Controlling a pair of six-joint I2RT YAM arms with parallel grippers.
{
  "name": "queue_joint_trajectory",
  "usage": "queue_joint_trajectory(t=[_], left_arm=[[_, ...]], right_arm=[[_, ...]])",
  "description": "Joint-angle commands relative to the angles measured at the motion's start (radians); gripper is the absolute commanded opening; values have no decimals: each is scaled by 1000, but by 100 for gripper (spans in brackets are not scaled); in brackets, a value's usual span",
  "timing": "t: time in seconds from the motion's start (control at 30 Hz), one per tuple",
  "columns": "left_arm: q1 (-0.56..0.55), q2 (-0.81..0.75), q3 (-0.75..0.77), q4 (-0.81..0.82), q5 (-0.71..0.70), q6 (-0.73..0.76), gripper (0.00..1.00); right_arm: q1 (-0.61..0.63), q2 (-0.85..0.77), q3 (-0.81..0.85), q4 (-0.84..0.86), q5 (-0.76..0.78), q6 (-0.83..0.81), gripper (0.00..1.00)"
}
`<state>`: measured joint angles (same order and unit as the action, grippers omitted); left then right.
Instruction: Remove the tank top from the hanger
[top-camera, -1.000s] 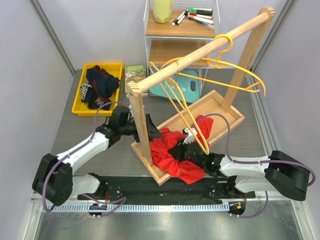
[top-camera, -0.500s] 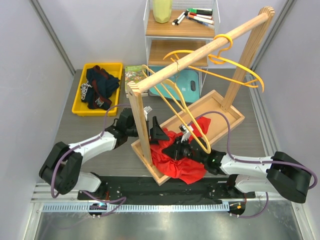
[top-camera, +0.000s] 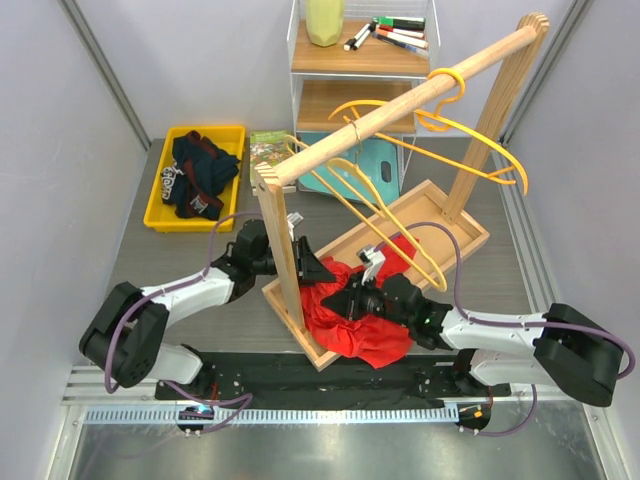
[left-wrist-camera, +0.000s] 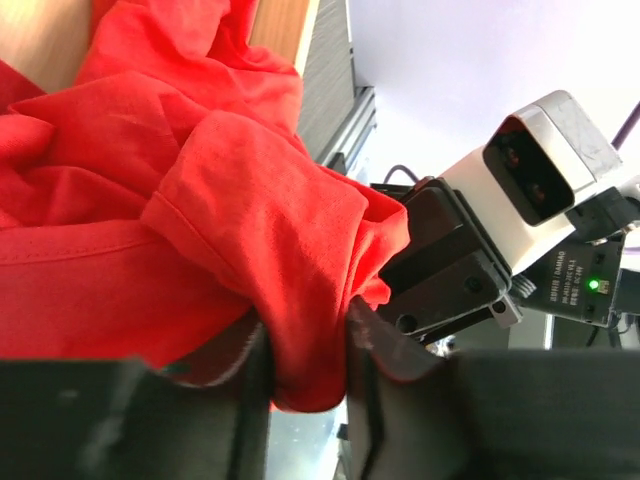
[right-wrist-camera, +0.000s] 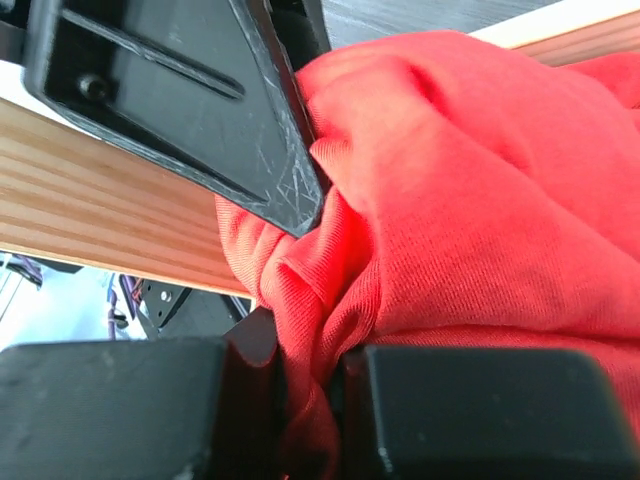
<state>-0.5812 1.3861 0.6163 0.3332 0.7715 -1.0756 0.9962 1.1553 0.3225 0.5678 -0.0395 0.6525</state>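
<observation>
Now, tank top (top-camera: 355, 322): we see the red cloth bunched in a heap at the near end of the wooden tray (top-camera: 445, 213), spilling over its near edge.
Left end effector (top-camera: 314, 268): reaching past the near post of the rack, it is closed down on a fold of the tank top; in the left wrist view the red fabric (left-wrist-camera: 200, 200) is squeezed between the two dark fingers (left-wrist-camera: 240, 385), which stand only a fold's width apart.
Right end effector (top-camera: 360, 298): closed narrowly on another fold; in the right wrist view the cloth (right-wrist-camera: 450, 200) is pinched between its fingers (right-wrist-camera: 480, 410).
Both end effectors: we find them just beside each other over the heap, tips pointing toward one another.
Hanger (top-camera: 441, 277): yellow, hooked on the slanted wooden rail (top-camera: 400, 105), tilted down toward the tray with its lower end beside the cloth; we cannot tell whether it is threaded through the garment.
Tabletop (top-camera: 200, 325): grey, also carrying a yellow bin (top-camera: 160, 218) with dark clothes, well apart on the left.
</observation>
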Motion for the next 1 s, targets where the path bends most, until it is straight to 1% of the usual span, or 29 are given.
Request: queue_joint_trajectory(t=[0.0, 0.03, 0.07, 0.1, 0.17, 0.2, 0.23, 0.27, 0.3, 0.33, 0.37, 0.4, 0.43, 0.47, 0.5, 0.53, 0.57, 0.63, 0.67, 0.8, 0.83, 0.87, 0.9, 0.97], left_arm=[[-3, -41, -7, 133, 46, -67, 8], [-5, -48, -10, 135, 40, -72, 0], [0, -55, -13, 133, 23, -75, 0], [1, -62, -15, 124, 15, -76, 0], [21, -97, -12, 77, -17, -69, 0], [33, -116, -6, 46, -34, -60, 0], [47, -136, 2, 5, -49, -26, 0], [81, -175, 11, -78, -78, -6, 0], [101, -200, 34, -127, -93, 18, 0], [124, -222, 46, -173, -106, 57, 0], [171, -239, 60, -250, -116, 78, 0], [197, -272, 92, -288, -130, 97, 0], [227, -286, 106, -325, -139, 112, 0], [278, -301, 123, -391, -147, 144, 0], [305, -326, 138, -423, -170, 160, 0], [326, -340, 173, -454, -182, 175, 0], [366, -351, 192, -503, -195, 201, 0], [402, -370, 253, -543, -231, 223, 0], [437, -374, 278, -580, -242, 232, 0], [517, -366, 428, -677, -301, 289, 0], [535, -351, 454, -692, -298, 290, 0], [573, -342, 515, -698, -291, 290, 0], [581, -332, 543, -706, -284, 289, 0], [658, -299, 604, -714, -255, 279, 0]], right_arm=[[2, -43, 36, 43, 27, -8, 9], [2, -46, 39, 24, 32, -11, 10], [2, -52, 41, 12, 35, -10, 13], [2, -65, 41, 0, 68, -8, 24], [2, -86, 44, -54, 87, -2, 36], [2, -97, 43, -80, 122, 4, 52], [2, -135, 41, -139, 144, 15, 60], [4, -155, 39, -170, 164, 28, 74], [1, -179, 38, -205, 190, 35, 78], [4, -225, 38, -280, 208, 42, 82], [1, -253, 38, -323, 233, 51, 87], [2, -281, 38, -366, 256, 85, 90], [2, -305, 39, -458, 321, 99, 92], [2, -362, 39, -504, 349, 116, 94], [1, -388, 39, -550, 381, 151, 96], [1, -419, 36, -631, 418, 166, 96], [1, -468, 35, -664, 431, 176, 96], [1, -514, 24, -725, 443, 205, 96], [1, -555, 20, -739, 443, 211, 96], [1, -611, 4, -783, 434, 230, 96], [1, -618, 6, -799, 432, 231, 96], [1, -621, 6, -807, 432, 233, 96], [1, -628, 9, -813, 428, 233, 96], [1, -632, 15, -826, 420, 231, 96]])
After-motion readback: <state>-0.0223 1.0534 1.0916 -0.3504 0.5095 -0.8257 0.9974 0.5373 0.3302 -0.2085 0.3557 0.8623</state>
